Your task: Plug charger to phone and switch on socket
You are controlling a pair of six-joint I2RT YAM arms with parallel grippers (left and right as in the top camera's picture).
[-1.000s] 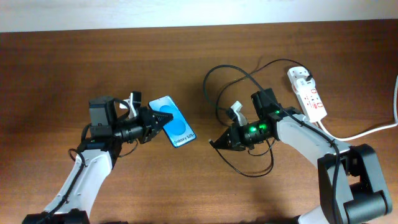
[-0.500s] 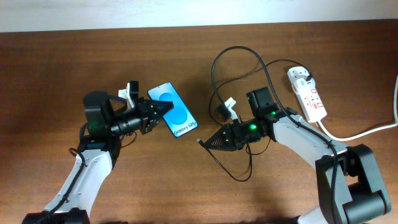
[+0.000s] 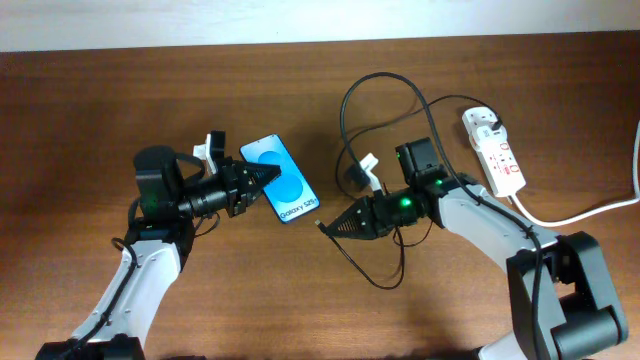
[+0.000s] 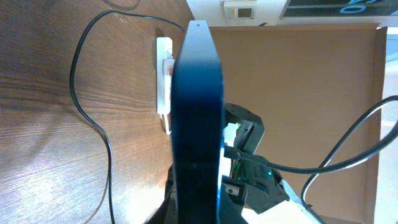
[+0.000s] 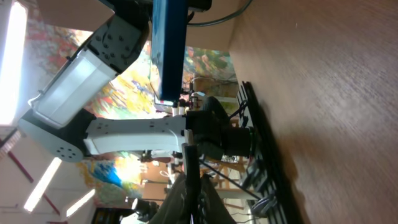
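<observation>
The left pincer [image 3: 252, 186] pinches one long side of the phone [image 3: 285, 190], apparently raised above the bench [image 3: 100, 100]. The right pincer [image 3: 338, 227] pinches the charger [image 3: 343, 115] near its tip, just beside the phone. It seems not yet inserted. The socket [image 3: 495, 152] lies far right, and I judge both steps remain.

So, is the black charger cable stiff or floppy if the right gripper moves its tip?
Probably floppy: the charger lies in loose loops. Thin, so likely light; slack should follow the right gripper toward the phone. Its loops might snag.
</observation>
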